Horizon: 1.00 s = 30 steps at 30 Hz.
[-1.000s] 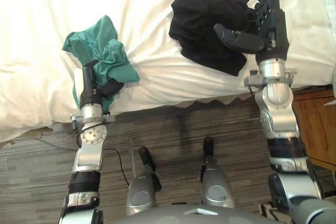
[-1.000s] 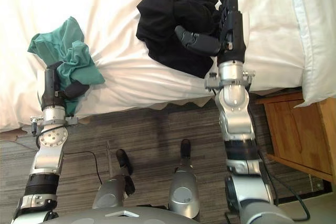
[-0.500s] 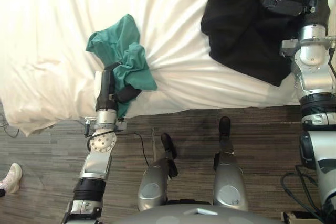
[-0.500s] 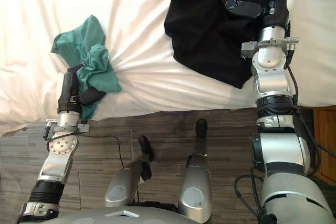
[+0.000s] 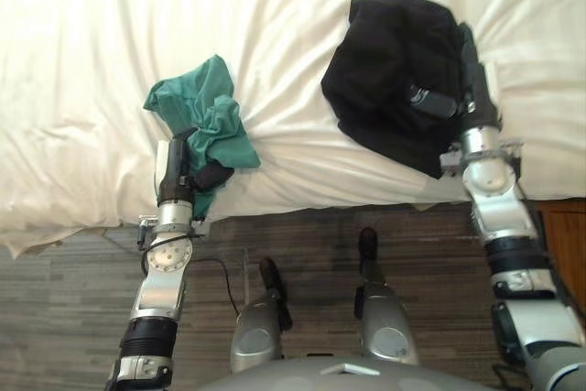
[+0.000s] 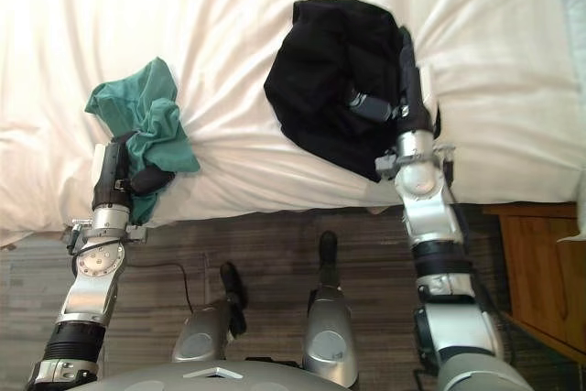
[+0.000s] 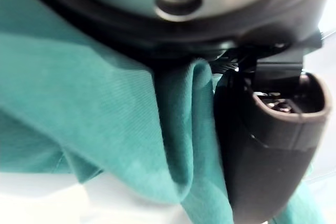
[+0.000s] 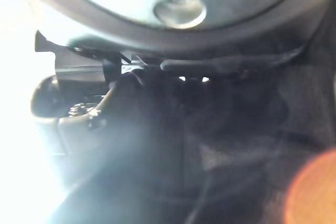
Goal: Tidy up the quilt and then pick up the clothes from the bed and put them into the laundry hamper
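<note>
Quilt [image 5: 92, 43] creased, left robot hand [image 5: 175, 171] pinching green garment [image 5: 211, 112], right robot hand [image 5: 473, 93] open against black garment [image 5: 385, 61]

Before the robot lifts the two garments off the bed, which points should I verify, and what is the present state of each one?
1. Left hand closed on the green garment: ok, its thumb curls over the cloth.
2. Right hand closed on the black garment: not ok, its fingers are still open.
3. Garments free of the white quilt: not ok, both lie on it.
4. Quilt tidy: not ok, creases run around both garments.
5. Green garment fully gathered: not ok, most of it lies bunched beyond the hand.
6. Place of the laundry hamper: cannot tell.
</note>
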Available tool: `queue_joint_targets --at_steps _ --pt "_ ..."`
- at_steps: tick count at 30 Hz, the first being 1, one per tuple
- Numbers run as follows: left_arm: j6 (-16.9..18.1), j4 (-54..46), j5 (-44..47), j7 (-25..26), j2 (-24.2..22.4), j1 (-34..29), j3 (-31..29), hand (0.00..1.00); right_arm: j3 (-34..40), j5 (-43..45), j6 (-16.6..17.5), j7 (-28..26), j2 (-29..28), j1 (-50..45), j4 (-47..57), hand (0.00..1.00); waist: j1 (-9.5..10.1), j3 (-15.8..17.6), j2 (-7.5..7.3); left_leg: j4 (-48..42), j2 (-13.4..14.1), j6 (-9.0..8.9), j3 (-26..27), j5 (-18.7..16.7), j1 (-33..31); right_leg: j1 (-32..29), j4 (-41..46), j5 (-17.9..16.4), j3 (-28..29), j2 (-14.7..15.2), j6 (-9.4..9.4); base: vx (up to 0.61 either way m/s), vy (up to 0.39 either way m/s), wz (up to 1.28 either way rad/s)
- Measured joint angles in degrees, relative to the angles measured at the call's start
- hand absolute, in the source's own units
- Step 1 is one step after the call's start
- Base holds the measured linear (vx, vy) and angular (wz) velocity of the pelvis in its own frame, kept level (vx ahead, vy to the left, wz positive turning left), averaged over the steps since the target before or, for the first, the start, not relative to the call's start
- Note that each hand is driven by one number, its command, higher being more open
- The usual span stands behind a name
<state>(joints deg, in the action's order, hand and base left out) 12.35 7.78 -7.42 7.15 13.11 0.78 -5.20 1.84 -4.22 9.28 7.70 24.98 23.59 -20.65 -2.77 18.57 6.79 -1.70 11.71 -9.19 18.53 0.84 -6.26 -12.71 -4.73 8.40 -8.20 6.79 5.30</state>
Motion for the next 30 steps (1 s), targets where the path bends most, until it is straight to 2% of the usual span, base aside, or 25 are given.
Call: queue_joint_targets --at_steps 6,11,16,20,22,26,27,29,30 --pt "-1.80 0.23 -0.63 -0.23 -0.43 -0.82 -0.27 0.00 0.74 -7.53 -1.13 0.72 -6.05 -4.52 0.77 0.00 -0.26 -1.58 -2.02 0.01 -0.13 -0.24 0.54 -0.55 2.50 1.98 -0.02 0.00 0.71 0.07 0.01 -0.01 -0.007 -0.06" --pt "-3.91 2.50 -1.68 -0.05 -1.72 0.46 -0.41 0.00 0.80 -8.77 -2.78 1.75 -9.77 -5.54 -0.07 0.00 -0.31 -2.82 -2.07 0.00 -0.13 -0.04 0.65 -0.74 3.84 3.30 -0.02 0.00 0.75 0.07 0.01 -0.01 -0.004 -0.01" --pt "-5.37 5.10 -0.10 0.48 -3.51 1.06 0.43 0.00 0.73 -8.17 -4.09 1.91 -11.46 -7.24 -1.75 0.00 -0.10 -5.42 -2.01 0.25 -0.02 -0.36 1.37 -1.76 5.83 4.90 -0.04 -0.08 0.72 -0.11 0.12 -0.01 0.001 -0.04" --pt "-5.58 7.09 6.01 0.92 -3.92 0.47 0.90 0.00 -0.37 -5.18 -3.37 1.77 -13.77 -11.22 -2.04 0.00 -0.21 -7.23 -2.56 0.95 -0.14 -0.72 2.61 -3.57 8.29 5.98 -0.08 -0.06 1.80 -0.33 0.16 -0.02 0.017 -0.20" --pt "-5.76 7.49 9.03 1.23 -4.20 -0.95 0.89 0.00 -1.13 -0.34 -3.07 1.18 -15.68 -14.30 -1.53 0.00 -0.43 -8.83 -3.69 0.94 -0.20 -0.73 3.17 -4.03 9.17 6.53 -0.10 -0.13 2.06 -0.33 0.35 -0.02 0.009 -0.13" --pt "-6.03 8.21 9.61 1.33 -5.30 -1.59 1.13 0.00 -1.41 4.18 -2.03 -0.11 -16.69 -21.25 0.48 0.00 -0.86 -9.54 -4.68 0.99 -0.21 -0.52 1.64 -4.55 10.86 9.30 -0.09 -0.82 -0.25 -0.05 1.14 0.01 -0.007 0.20" --pt "-5.95 8.59 9.83 1.49 -5.72 -1.50 2.11 0.00 -1.38 5.53 -1.59 -0.16 -16.67 -23.09 0.89 0.00 -1.20 -9.86 -5.06 0.76 -0.37 -0.51 0.11 -4.54 10.42 9.98 -0.01 -1.41 -1.28 0.40 1.46 0.00 0.000 0.55" --pt "-5.02 8.53 10.37 1.92 -6.54 -1.54 2.95 0.00 -1.31 7.03 -0.80 -0.29 -16.16 -25.31 1.86 0.00 -1.16 -10.20 -5.43 -0.45 -0.51 -0.16 -2.33 -4.26 8.39 7.99 4.19 -4.90 -0.76 0.85 1.78 0.01 -0.007 0.62" --pt "-4.78 8.25 11.95 2.38 -7.08 -1.47 4.09 0.00 -0.99 8.17 -0.43 -0.29 -15.55 -27.42 3.62 0.00 -1.77 -9.89 -4.95 -1.79 -0.46 0.08 -4.92 -4.10 6.51 5.49 9.93 -11.01 4.88 -0.35 0.80 0.00 -0.023 0.76"
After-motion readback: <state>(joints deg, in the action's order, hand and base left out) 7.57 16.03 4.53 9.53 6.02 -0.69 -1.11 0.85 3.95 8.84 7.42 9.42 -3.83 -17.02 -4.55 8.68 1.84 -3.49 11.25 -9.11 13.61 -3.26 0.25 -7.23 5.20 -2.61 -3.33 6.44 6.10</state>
